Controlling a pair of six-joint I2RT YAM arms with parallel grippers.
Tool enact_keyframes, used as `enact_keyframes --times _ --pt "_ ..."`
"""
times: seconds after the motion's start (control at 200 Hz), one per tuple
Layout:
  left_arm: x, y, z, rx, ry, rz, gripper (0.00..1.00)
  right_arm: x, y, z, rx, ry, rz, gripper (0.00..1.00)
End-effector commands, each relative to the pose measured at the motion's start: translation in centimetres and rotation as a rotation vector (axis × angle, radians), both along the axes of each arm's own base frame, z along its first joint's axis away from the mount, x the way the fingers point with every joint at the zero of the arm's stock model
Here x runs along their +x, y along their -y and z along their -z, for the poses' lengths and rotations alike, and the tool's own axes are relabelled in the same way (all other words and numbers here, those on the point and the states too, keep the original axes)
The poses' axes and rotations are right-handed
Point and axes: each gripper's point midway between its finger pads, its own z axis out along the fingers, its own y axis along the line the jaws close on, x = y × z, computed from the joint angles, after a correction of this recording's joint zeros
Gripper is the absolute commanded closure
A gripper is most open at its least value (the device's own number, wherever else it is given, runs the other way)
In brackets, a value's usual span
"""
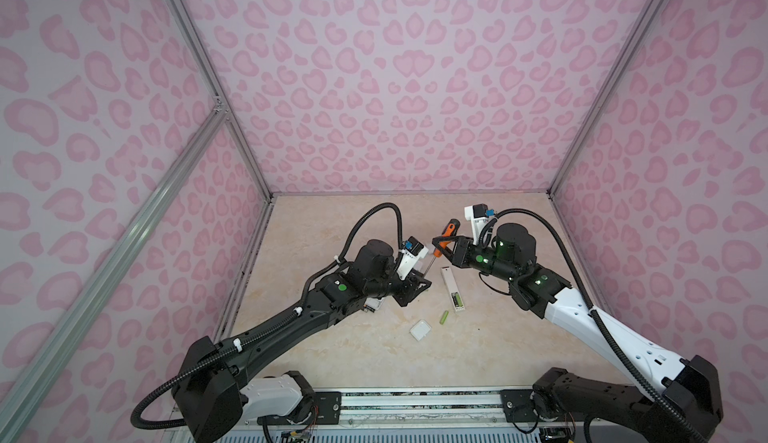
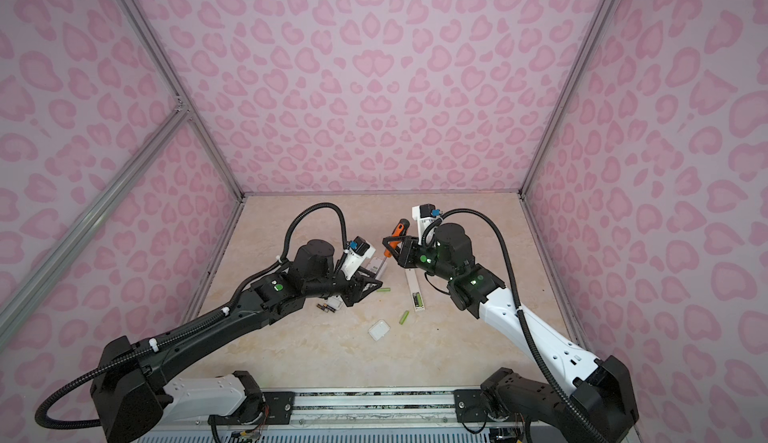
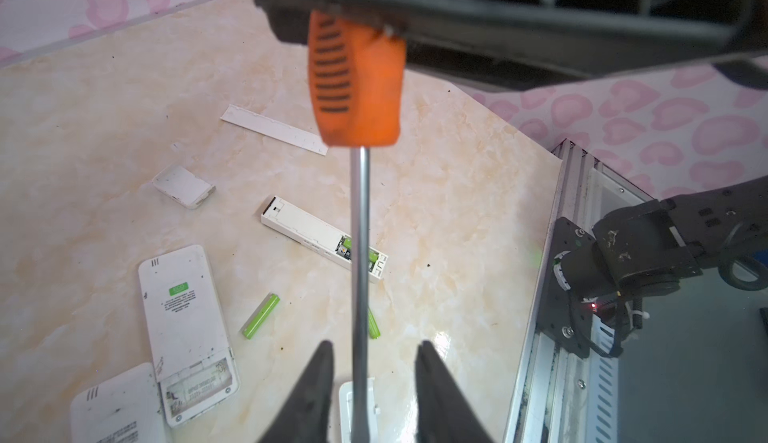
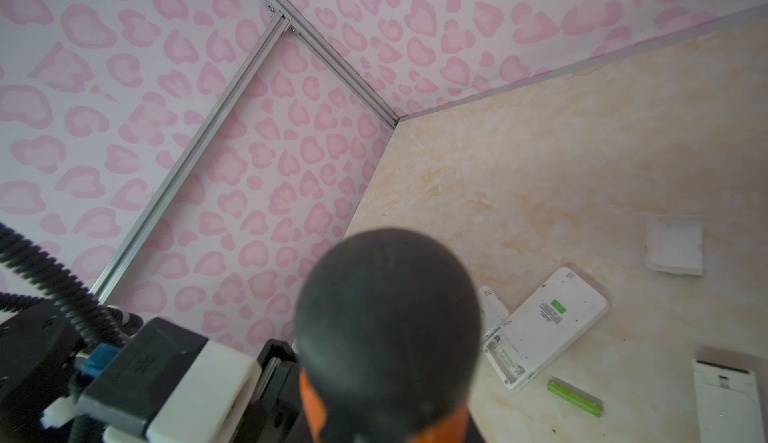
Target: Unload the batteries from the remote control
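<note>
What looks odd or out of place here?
The screwdriver hangs in the air, pinched by the right tool, its shaft between the open left tool. A green battery lies loose on the table near the slim remote.

Camera placement: one stereo head, two wrist units
Both top views look from high above the near edge of the table [image 1: 374, 362] toward its far edge, distant, and share the whole surface. The left wrist camera looks closely along the screwdriver [image 3: 360, 229] shaft down at the slim remote [image 3: 307, 233]. The right wrist camera faces the far left corner past the handle's butt. Both wrist views share the wide remote [image 3: 187, 328]
</note>
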Motion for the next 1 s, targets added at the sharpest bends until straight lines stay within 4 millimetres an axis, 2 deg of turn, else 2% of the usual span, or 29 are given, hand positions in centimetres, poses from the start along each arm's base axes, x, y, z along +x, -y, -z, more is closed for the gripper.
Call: enact_keyframes --times 0.0,0.115,0.205,0.245,0.36,0.46,0.53,0.855,0.995 --pt "0.7 -0.6 -0.3 -0.007 0.022 -0.04 0.43 0.8 2.4 1.1 -0.134 0.088 0.106 1.0" --pt "1.5 -1.1 0.0 -0.065 -0.065 -0.098 0.41 1.0 5.2 2.6 -0.268 0.156 0.214 1.0" --pt "2.9 -1.5 1.1 -0.116 -0.186 -0.179 0.43 1.1 6.9 3.9 -0.353 0.188 0.279 1.0" --pt "3.4 -1.5 2.3 -0.14 -0.273 -0.228 0.45 1.1 7.4 4.3 -0.388 0.198 0.301 1.0" --pt "3.8 0.1 6.4 -0.173 -0.52 -0.292 0.5 0.9 8.3 6.0 -0.495 0.225 0.332 1.0" --pt "4.2 1.5 9.6 -0.188 -0.65 -0.332 0.53 1.0 8.4 7.0 -0.527 0.248 0.329 1.0" --pt "4.4 2.4 10.8 -0.186 -0.695 -0.347 0.54 1.1 8.3 7.5 -0.536 0.263 0.322 1.0" --pt "6.3 6.1 13.0 -0.175 -0.789 -0.361 0.63 1.5 7.3 9.8 -0.57 0.273 0.269 1.0" --pt "7.1 7.4 13.7 -0.164 -0.823 -0.355 0.63 1.6 6.9 10.7 -0.556 0.276 0.253 1.0"
